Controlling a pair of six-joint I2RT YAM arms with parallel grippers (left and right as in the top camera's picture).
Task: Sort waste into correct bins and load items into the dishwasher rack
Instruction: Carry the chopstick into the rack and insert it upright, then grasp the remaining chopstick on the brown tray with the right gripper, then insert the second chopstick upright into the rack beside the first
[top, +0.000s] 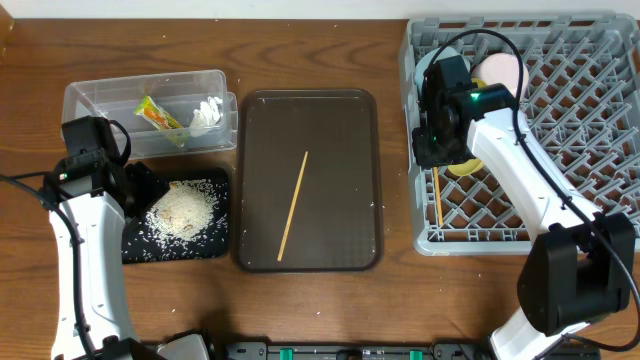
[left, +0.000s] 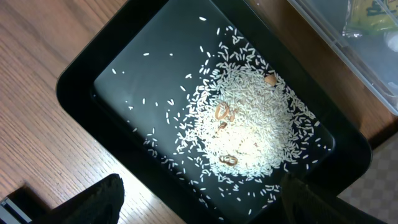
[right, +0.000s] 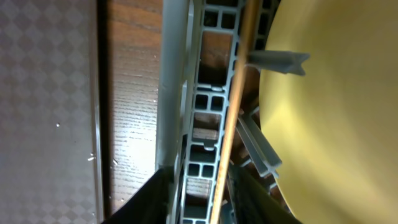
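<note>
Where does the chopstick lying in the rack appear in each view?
Overhead: chopstick along the left edge of the rack, beside the yellow plate.
Left wrist: not in it.
Right wrist: chopstick running top to bottom at centre, over the rack's grid.
Shared landmark: the yellow plate, right of it in both.

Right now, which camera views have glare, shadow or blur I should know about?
Overhead: evenly lit, sharp, soft shadows by the rack. Left wrist: rice crisp, faint sheen on the black tray, own fingers dark and blurred at the bottom. Right wrist: bright patch on the table, plate soft and out of focus.
</note>
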